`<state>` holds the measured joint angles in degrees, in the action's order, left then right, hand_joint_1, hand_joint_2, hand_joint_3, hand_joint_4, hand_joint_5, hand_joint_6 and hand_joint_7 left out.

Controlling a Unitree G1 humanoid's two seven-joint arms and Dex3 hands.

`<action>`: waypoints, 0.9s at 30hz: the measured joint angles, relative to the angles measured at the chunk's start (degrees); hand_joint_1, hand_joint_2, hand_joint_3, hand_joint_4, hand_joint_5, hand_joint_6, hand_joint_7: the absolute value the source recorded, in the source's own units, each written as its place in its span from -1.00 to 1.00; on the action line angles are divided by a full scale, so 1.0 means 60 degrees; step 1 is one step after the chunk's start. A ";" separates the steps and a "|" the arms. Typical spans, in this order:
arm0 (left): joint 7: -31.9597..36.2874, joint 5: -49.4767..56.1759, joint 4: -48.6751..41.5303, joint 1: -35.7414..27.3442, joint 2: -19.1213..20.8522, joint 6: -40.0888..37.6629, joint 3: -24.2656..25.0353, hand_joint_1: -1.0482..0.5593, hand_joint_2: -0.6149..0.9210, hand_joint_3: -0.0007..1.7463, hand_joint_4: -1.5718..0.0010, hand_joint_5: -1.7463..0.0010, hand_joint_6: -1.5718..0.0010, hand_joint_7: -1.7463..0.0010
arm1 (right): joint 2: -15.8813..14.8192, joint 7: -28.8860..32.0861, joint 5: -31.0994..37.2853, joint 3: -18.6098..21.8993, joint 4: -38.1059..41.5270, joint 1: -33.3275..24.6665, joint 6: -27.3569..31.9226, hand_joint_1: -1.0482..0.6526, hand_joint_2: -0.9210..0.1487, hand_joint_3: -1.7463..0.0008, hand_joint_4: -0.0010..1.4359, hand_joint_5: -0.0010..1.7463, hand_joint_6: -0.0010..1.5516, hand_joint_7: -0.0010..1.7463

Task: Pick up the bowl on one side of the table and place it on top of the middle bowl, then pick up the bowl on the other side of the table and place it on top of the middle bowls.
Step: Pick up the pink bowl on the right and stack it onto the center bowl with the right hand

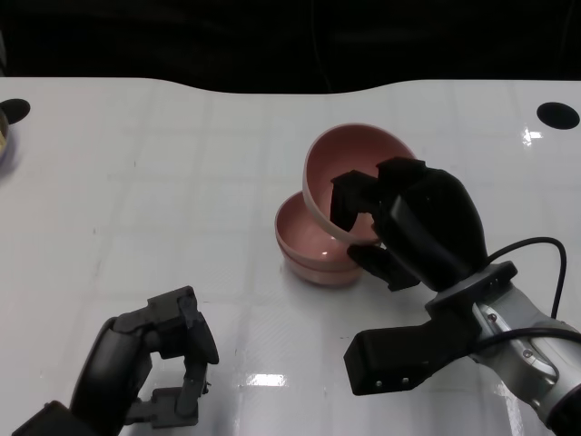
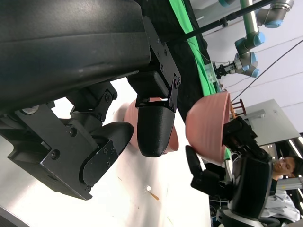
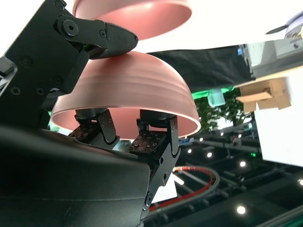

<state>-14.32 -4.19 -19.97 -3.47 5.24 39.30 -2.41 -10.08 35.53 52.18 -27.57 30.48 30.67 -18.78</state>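
A pink bowl [image 1: 349, 168] is being held steeply tilted by the right hand [image 1: 399, 222] at the centre right of the head view, its rim clamped between fingers inside and a thumb outside. Its lower edge is being kept just over the right side of the middle bowl [image 1: 313, 245], which is resting on the white table [image 1: 163, 163] at the centre of the frame. The left hand [image 1: 168, 359] is being held low at the lower left, fingers curled in loosely and gripping nothing.

For a clean stack, the held bowl is judged to need levelling before it is lowered, so that it is seated squarely and the lower bowl is not nudged aside; the fingers inside the rim are best eased out only once the weight is being carried from below.

Whether the two bowls are touching is not being shown clearly, since the held bowl and right hand are covering the right side of the stack. Whether the middle stack is one bowl or two cannot be told. A dark round mark [image 1: 557, 114] is being shown at the upper right, and an object at the left edge is being cut off.
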 measured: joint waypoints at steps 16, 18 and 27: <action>0.0001 0.0207 0.0007 -0.0012 -0.0115 -0.0042 -0.0001 0.24 0.30 0.65 -0.17 -1.00 -0.02 -0.86 | 0.0236 -0.0753 -0.0539 -0.0362 0.1917 0.0790 -0.0535 0.03 -0.63 0.65 0.30 0.17 0.29 -0.60; 0.0001 0.0258 0.0023 -0.0015 -0.0143 -0.0105 -0.0002 0.22 0.29 0.64 -0.16 -1.00 -0.03 -0.85 | 0.0227 -0.1143 -0.0732 -0.0362 0.1957 0.0794 -0.0595 -0.04 -0.77 0.78 0.16 -0.14 0.20 -0.83; 0.0003 0.0320 0.0052 -0.0029 -0.0202 -0.0152 -0.0003 0.21 0.29 0.61 -0.14 -1.00 -0.03 -0.82 | -0.0173 -0.3328 -0.0928 -0.0368 0.1438 0.0805 -0.0246 -0.65 -1.00 0.53 -0.68 -0.91 -0.68 -1.00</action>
<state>-14.30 -2.27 -19.65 -3.65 4.03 38.39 -2.43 -11.12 15.56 46.61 -29.77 39.11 35.51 -20.25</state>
